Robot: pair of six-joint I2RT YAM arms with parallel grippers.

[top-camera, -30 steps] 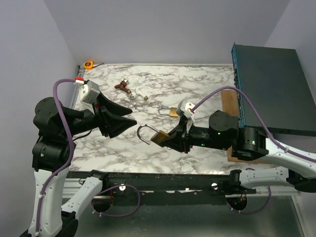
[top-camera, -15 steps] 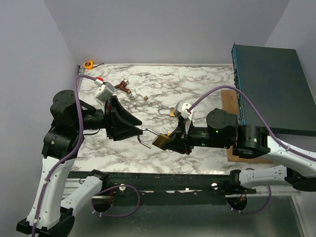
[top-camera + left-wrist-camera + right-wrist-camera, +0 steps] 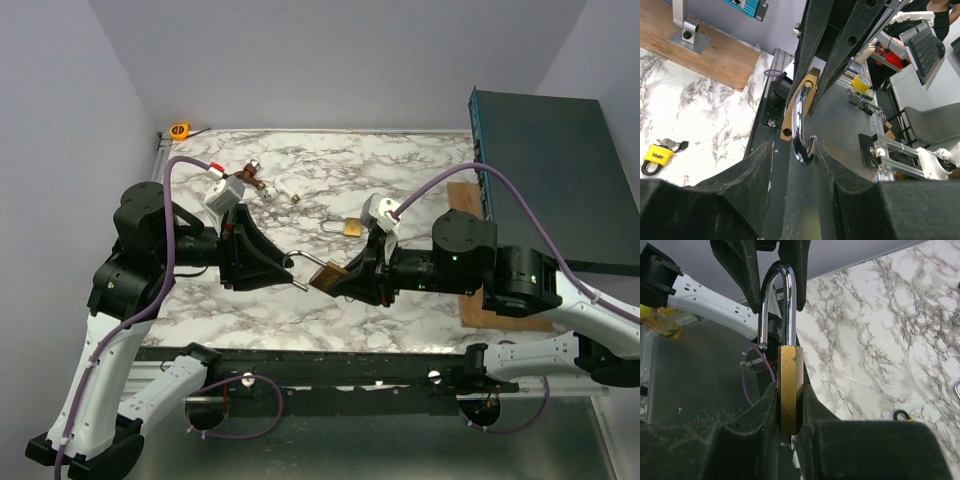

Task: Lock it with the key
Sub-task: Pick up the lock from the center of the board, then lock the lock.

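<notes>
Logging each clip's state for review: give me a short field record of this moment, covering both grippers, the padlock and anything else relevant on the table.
right gripper: shut on the brass padlock, clamping its body above the marble table
shackle: open, free end out of the body
left gripper: open, fingers either side of the shackle, gap visible
yellow padlock: lying on the table, keys beside it
task state: brass padlock not yet locked

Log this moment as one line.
right claw: shut on padlock | shackle: open | left claw: straddles shackle
</notes>
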